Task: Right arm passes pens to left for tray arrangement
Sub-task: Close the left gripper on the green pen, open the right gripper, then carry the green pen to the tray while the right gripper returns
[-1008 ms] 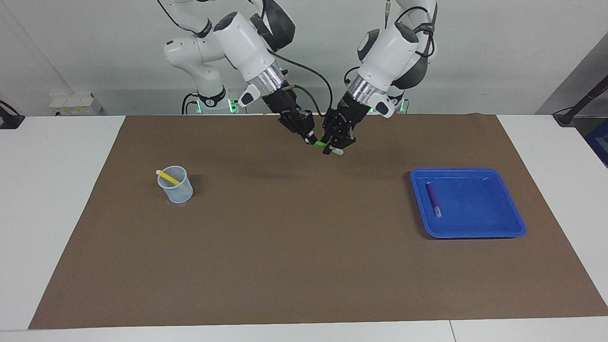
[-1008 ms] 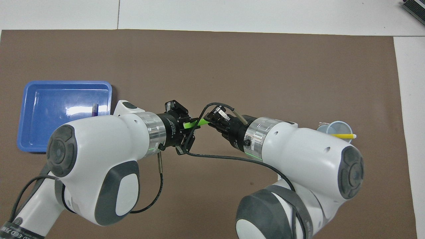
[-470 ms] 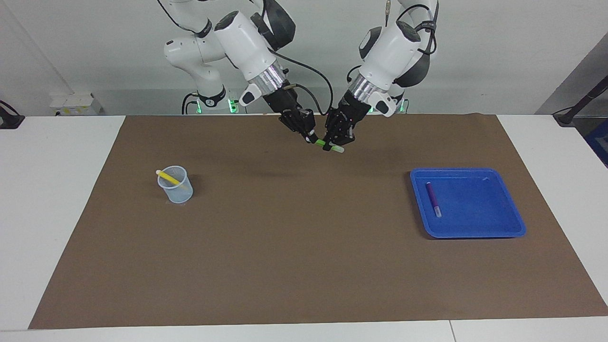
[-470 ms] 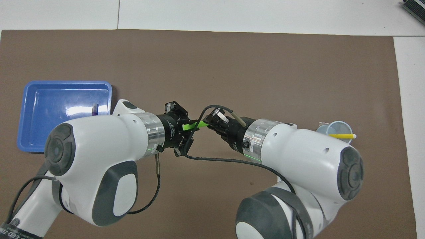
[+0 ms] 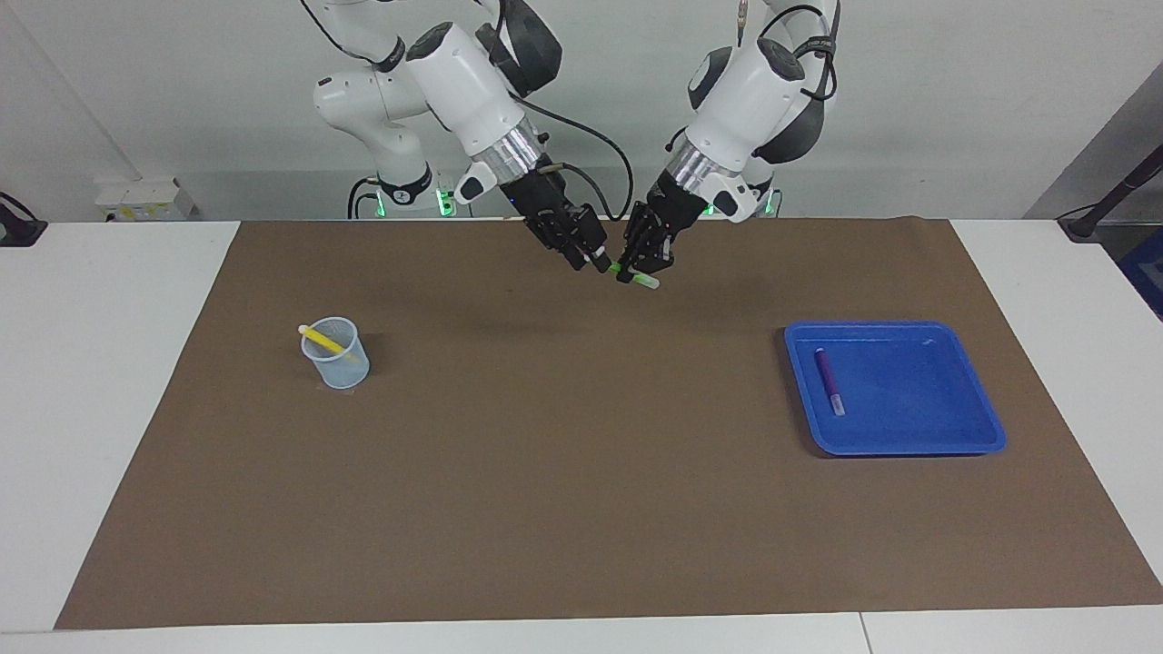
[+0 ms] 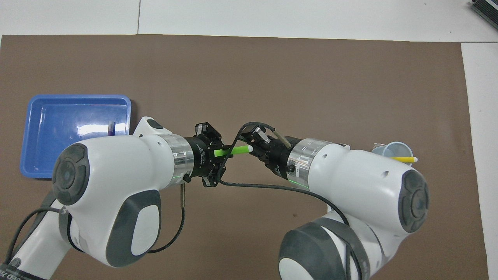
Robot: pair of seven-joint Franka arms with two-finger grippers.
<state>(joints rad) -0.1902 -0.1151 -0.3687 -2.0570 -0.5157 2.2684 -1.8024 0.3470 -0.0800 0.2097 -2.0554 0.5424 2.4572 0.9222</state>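
Jaws of the left gripper clamp the green pen above the desk's middle; whether the right gripper grips it, I cannot tell. Purple pen lies in the tray; yellow pen waits in the cup

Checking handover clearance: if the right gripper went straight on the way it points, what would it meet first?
Most likely the whitish end of the green pen, right ahead of the right gripper. Next in line is the left gripper, which holds that pen. The gap between them is hard to judge.
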